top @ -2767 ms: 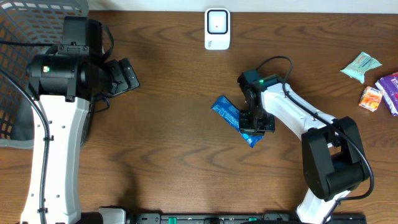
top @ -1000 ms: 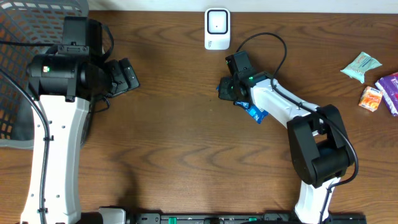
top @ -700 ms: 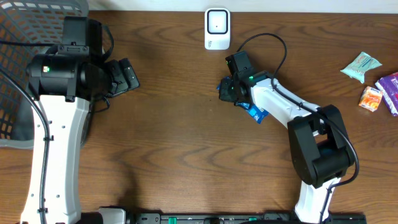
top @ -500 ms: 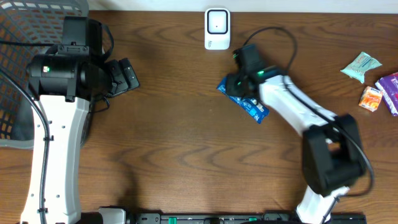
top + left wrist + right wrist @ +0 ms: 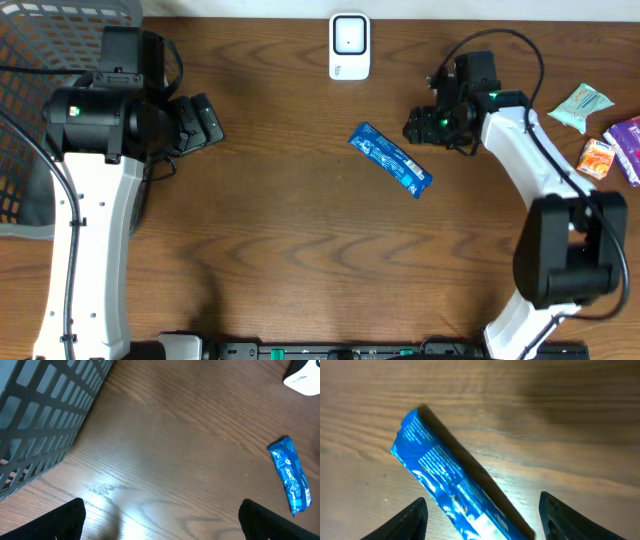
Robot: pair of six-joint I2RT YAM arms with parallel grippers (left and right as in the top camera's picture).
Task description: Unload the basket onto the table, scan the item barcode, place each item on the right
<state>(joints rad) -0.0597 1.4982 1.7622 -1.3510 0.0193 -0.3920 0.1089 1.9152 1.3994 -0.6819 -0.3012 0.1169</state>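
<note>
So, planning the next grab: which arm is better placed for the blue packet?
Right, probably: the right gripper hovers open just beside the blue packet, while the left gripper, also open, is much farther away.

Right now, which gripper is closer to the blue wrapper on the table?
Right. The right gripper sits open just right of the blue snack wrapper, not touching it; the left gripper is far across the table, beside the mesh basket.
</note>
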